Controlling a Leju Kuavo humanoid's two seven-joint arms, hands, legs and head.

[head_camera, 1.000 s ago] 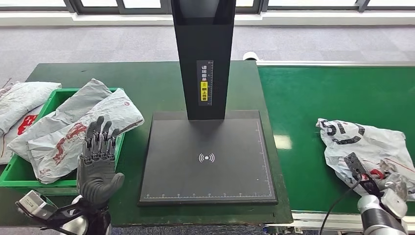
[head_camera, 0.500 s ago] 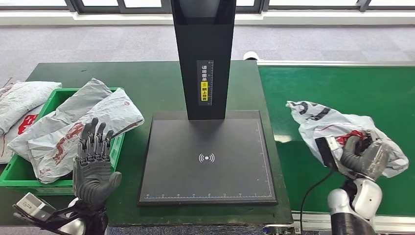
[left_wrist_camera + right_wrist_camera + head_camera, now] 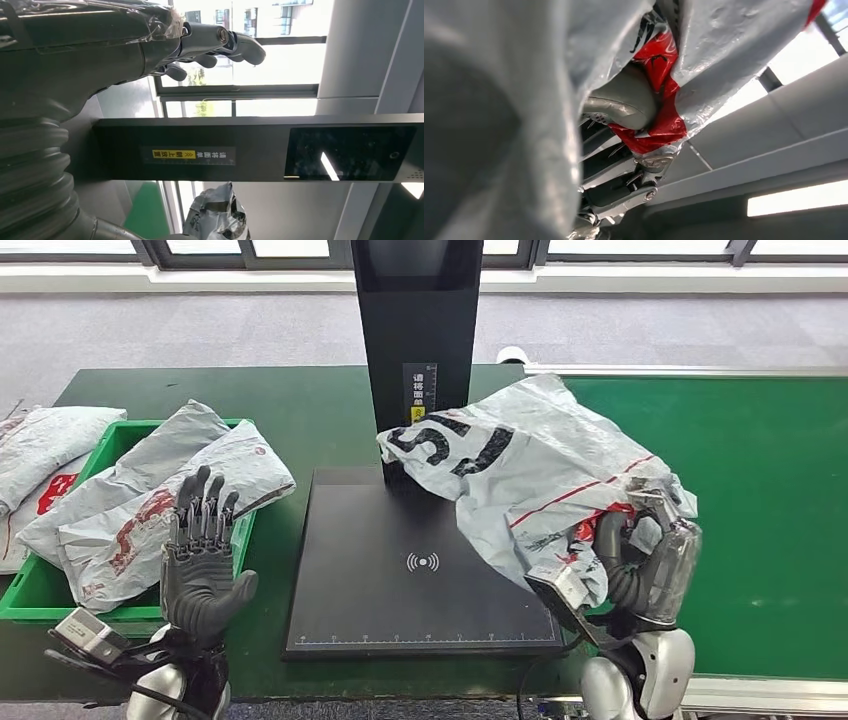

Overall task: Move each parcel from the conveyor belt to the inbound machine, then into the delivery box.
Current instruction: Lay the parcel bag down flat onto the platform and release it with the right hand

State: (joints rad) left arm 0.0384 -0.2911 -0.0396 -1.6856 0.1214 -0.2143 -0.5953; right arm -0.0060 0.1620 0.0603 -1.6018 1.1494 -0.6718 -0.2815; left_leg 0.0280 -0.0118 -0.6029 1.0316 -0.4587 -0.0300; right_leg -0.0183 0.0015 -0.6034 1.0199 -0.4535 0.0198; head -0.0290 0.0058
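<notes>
Floor: you see grey carpet (image 3: 200, 325) beyond the dark green table (image 3: 310, 410) | Windows: a dark-framed window row (image 3: 640, 250) runs along your far wall above a pale sill (image 3: 700, 278) | Light: daylight floods through the panes; a lit ceiling strip (image 3: 796, 199) glows overhead.

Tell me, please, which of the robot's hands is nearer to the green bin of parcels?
Left. The left hand hovers open at the green bin's near right corner; the right hand grips a grey parcel across the scanner platform.
</notes>
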